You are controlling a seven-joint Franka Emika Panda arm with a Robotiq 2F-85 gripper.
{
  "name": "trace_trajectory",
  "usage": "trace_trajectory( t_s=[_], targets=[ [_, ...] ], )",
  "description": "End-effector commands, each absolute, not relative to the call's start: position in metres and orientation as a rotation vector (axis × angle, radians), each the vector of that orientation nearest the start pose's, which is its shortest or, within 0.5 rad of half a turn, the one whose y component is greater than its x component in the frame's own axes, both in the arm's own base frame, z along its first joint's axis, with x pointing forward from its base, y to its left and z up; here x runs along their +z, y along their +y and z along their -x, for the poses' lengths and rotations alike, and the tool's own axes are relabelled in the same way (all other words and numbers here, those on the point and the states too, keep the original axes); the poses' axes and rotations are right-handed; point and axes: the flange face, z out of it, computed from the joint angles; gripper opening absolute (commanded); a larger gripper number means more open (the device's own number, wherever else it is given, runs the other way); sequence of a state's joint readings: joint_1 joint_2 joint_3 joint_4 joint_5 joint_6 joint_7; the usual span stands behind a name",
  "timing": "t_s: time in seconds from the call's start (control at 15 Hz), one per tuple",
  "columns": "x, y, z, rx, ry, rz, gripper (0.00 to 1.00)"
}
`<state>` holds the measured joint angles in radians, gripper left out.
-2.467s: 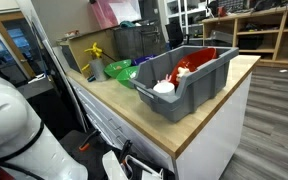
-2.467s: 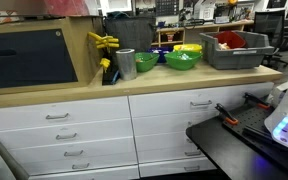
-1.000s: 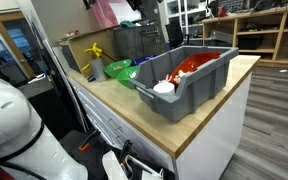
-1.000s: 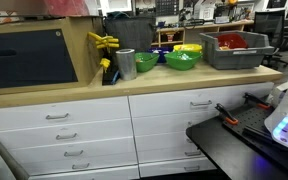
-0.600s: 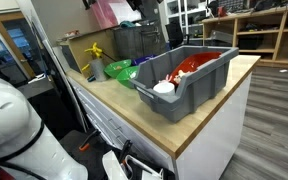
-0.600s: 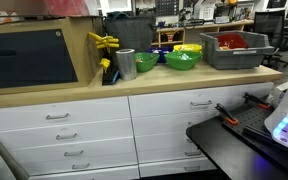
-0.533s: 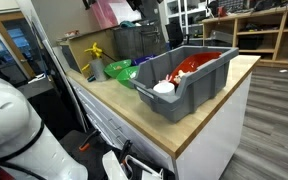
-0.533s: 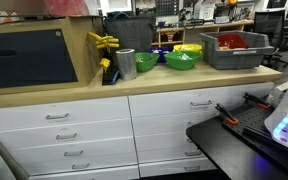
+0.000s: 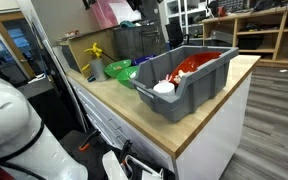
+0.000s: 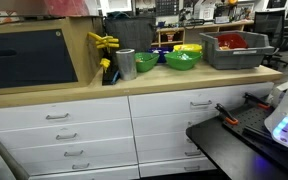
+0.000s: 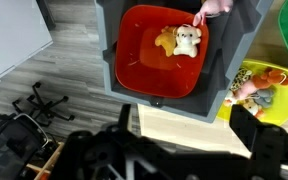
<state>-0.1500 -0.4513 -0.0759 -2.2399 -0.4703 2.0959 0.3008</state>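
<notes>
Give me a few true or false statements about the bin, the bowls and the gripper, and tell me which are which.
1. A small toy lies in the red bowl. True.
2. The green bowl sits inside the bin. False: it stands on the counter beside the bin.
3. The red bowl is in the bin. True.
4. The gripper holds the toy. False: it hangs above the bin, apart from the toy, with nothing between its fingers.
5. A drawer under the counter is pulled out. False: all the drawers in view are shut.
</notes>
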Motion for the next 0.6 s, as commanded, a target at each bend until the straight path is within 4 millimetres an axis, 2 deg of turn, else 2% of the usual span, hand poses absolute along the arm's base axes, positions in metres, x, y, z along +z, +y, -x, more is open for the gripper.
trace_trajectory(
  t_s=[0.0, 0.27, 0.53],
  targets=[
    [0.58, -0.126, -0.43, -0.567, 0.606, 3.435, 1.0],
    [0.577, -0.145, -0.442, -0.622, 0.593, 3.453, 1.0],
    [0.562, -0.182, -0.454, -0.573, 0.673, 3.439, 1.0]
  ],
)
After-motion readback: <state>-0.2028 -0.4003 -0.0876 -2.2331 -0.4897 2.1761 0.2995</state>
